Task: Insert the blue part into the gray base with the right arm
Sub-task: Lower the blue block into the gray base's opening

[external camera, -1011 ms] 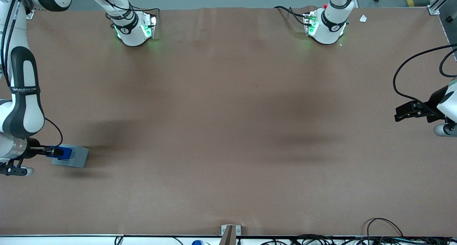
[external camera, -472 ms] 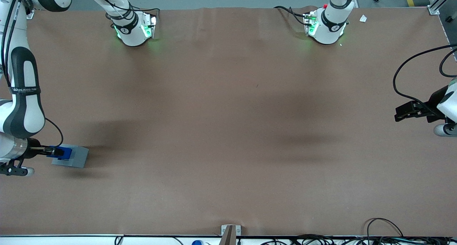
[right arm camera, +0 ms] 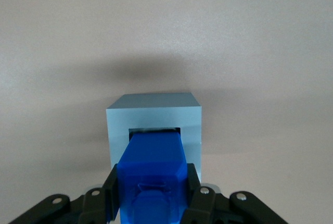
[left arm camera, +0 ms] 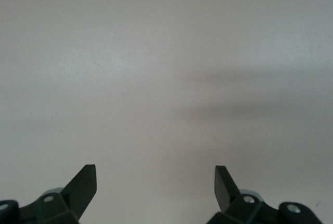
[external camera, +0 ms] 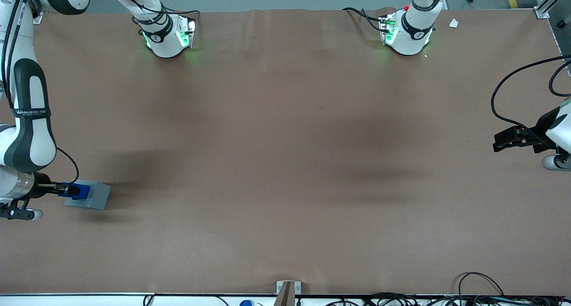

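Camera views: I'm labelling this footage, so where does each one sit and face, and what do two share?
Front view: high over the brown table, looking down; working right arm at one end.
Left wrist view: faces bare tabletop; parked fingers show.
Right wrist view: looks along the black two-finger end effector gripping the small bright blue plastic block at the light gray boxy base.
Front and right wrist views share both blocks.
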{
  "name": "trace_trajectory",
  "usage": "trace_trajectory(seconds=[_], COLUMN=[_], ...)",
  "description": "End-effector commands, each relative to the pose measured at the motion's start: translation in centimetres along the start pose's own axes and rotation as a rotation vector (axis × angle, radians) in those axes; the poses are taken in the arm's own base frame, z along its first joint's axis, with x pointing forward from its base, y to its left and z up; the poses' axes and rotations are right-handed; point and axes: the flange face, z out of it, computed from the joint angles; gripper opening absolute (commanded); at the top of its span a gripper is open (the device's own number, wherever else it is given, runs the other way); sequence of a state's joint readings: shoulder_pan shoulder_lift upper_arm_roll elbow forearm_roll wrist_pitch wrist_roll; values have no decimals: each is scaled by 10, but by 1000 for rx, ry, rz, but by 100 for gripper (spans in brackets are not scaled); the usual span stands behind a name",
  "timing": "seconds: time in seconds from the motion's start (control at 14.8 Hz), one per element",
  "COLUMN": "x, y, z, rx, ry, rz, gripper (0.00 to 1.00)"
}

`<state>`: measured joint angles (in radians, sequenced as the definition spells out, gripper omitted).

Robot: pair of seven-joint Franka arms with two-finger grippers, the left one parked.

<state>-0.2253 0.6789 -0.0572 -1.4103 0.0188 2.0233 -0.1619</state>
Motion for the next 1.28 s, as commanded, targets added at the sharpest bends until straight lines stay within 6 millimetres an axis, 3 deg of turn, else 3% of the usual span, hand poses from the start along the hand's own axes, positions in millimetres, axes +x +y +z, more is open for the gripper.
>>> trace_trajectory(seconds=[0.0, 1.21], x=[3, 4], y=[4, -1], z=[16, 20], rx=[1, 2], ry=[6, 17], rz=[10, 18], gripper=[0, 0])
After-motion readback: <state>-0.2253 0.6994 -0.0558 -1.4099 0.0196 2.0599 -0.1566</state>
